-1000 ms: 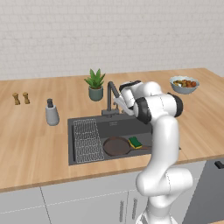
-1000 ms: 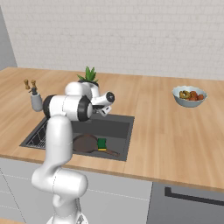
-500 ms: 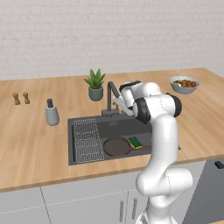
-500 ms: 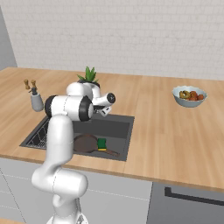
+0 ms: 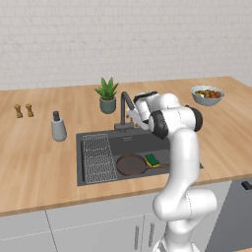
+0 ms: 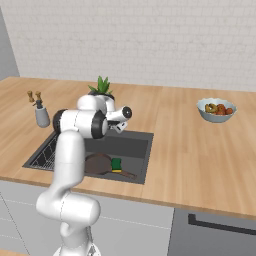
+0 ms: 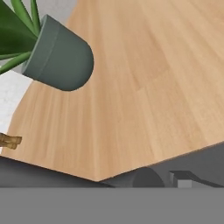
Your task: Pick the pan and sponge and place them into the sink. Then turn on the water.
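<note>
Both the pan (image 5: 131, 164) and sponge (image 5: 151, 160) lie in the sink (image 5: 98, 140), so we judge the faucet (image 5: 125, 105) comes next, though we cannot tell whether our claw (image 5: 134, 116) is open.

You face a white brick wall (image 5: 123, 39) behind a long wooden bench (image 5: 39, 157); pale grey cupboards (image 5: 74, 226) sit beneath, with a dark appliance front (image 6: 215, 235) at right.

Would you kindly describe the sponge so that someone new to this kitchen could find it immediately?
Start at the large dark grey rectangular sink set into the wooden counter. Inside it, right of the wire grid rack, lies the round dark frying pan. The small rectangular sponge sits at the pan's right edge, and its green top with a yellow side makes it the only bright thing in the basin.
</note>
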Available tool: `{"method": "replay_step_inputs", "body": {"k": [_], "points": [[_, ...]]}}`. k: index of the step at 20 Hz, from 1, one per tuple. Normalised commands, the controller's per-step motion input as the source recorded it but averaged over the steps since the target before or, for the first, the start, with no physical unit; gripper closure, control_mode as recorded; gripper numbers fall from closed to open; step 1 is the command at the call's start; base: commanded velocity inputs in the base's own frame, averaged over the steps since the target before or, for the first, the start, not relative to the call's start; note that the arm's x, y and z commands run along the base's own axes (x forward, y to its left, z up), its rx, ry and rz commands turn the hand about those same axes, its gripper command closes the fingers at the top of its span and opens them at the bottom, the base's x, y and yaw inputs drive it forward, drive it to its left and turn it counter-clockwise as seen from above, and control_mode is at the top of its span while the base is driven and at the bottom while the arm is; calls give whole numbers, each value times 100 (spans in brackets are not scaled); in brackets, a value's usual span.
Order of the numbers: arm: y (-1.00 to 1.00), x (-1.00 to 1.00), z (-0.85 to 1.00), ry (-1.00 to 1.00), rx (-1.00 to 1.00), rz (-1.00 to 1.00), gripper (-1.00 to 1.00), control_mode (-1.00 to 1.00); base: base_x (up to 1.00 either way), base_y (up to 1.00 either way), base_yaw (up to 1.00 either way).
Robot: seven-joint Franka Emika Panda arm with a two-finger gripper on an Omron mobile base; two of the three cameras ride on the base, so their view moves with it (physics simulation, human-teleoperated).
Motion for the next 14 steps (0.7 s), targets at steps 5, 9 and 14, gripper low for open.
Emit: {"method": "replay_step_inputs", "body": {"k": [5, 9, 14], "points": [[5, 23, -16, 0, 0, -1, 100, -100, 0, 0, 0], [1, 20, -11, 0, 1, -2, 100, -100, 0, 0, 0], [-1, 13, -3, 1, 5, -2, 100, -100, 0, 0, 0]]}}
